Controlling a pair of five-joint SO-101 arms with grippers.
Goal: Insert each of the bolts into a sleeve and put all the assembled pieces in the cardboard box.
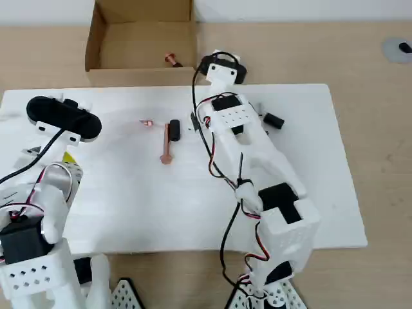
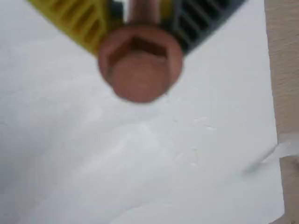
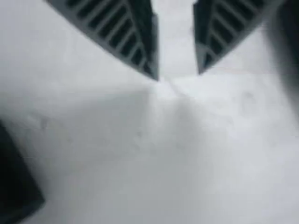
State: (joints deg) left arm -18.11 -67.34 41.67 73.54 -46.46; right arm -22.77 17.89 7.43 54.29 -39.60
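My left gripper point(image 2: 142, 16) is shut on a copper bolt point(image 2: 140, 65), held between a yellow finger point(image 2: 74, 21) and a dark one, head down just above the white board. In the high view this gripper point(image 1: 63, 168) hangs over the board's left end. My right gripper point(image 3: 175, 70) is open a little with nothing between its dark fingers, low over the board near its far edge point(image 1: 222, 103). A long copper bolt point(image 1: 167, 147) lies mid-board beside a black sleeve point(image 1: 174, 129). A small copper piece point(image 1: 147, 123) lies left of them. One assembled piece point(image 1: 171, 60) rests in the cardboard box point(image 1: 96, 38).
Another black sleeve point(image 1: 273, 120) lies on the white board point(image 1: 161, 206) right of the right arm. The box stands beyond the board's far edge. A dark object point(image 3: 14, 186) lies close to the right gripper. Wooden table surrounds the board.
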